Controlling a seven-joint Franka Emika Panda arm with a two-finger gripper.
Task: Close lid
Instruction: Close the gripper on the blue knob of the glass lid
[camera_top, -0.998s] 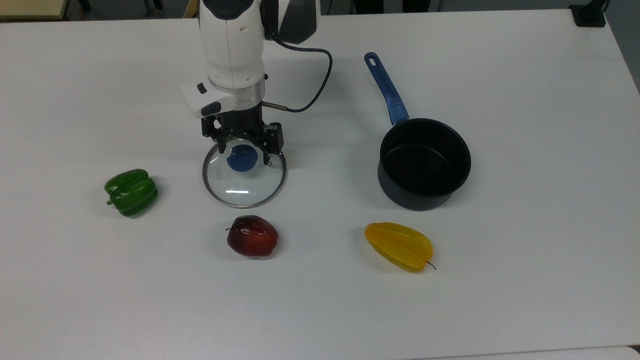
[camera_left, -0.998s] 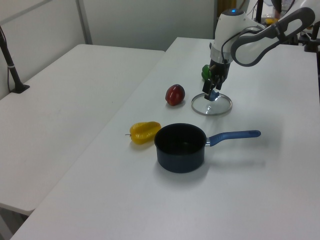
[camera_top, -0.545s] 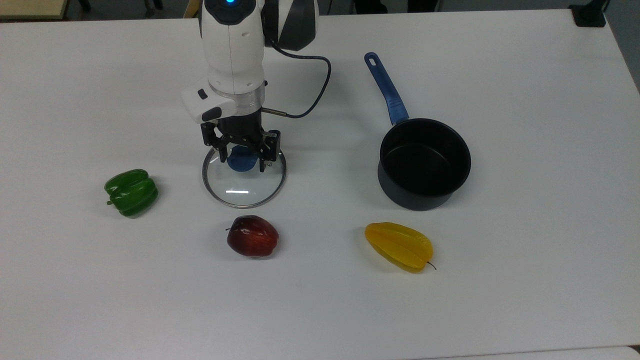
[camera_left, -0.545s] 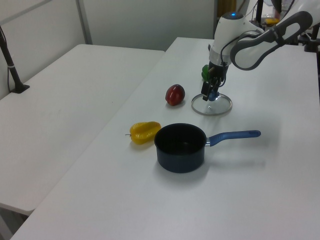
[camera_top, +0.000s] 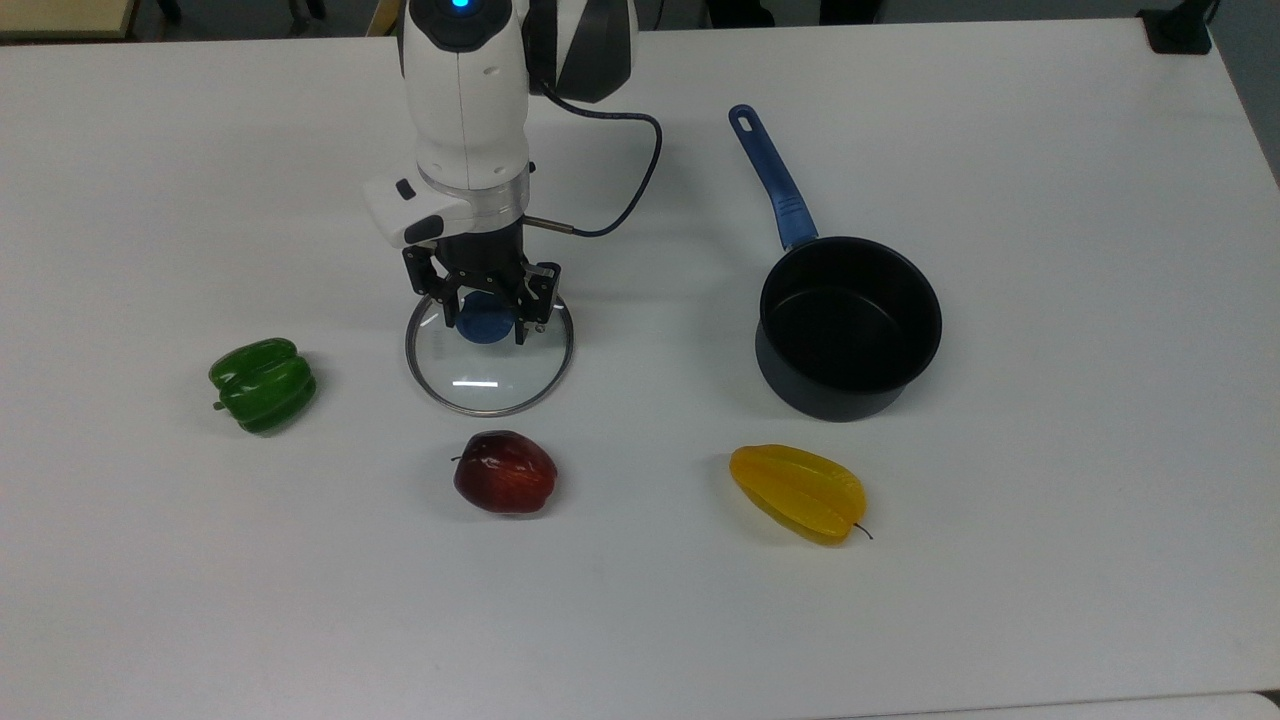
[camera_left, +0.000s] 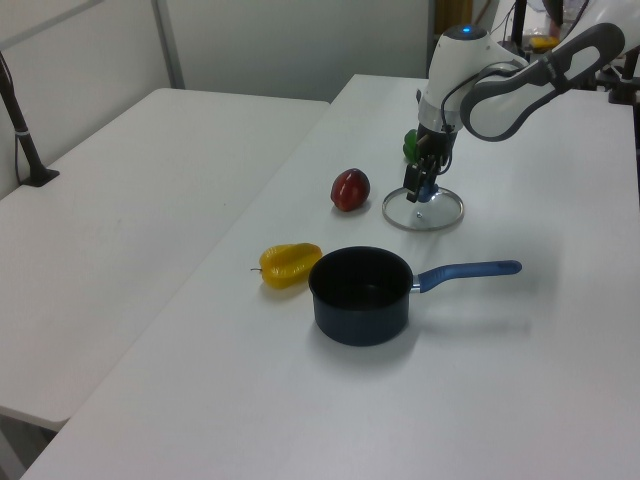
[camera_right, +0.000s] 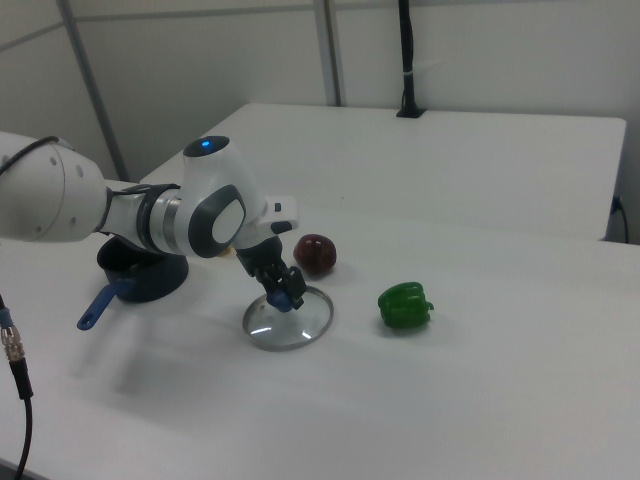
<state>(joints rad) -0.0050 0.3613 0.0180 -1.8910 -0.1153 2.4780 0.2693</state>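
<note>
My gripper has dropped over the lid and narrowed from wide open until its fingers sit at the blue knob; the lid lies flat on the table, well apart from the pot, so lifting comes next

In the top view, lid lies left of pot, apple below
</note>
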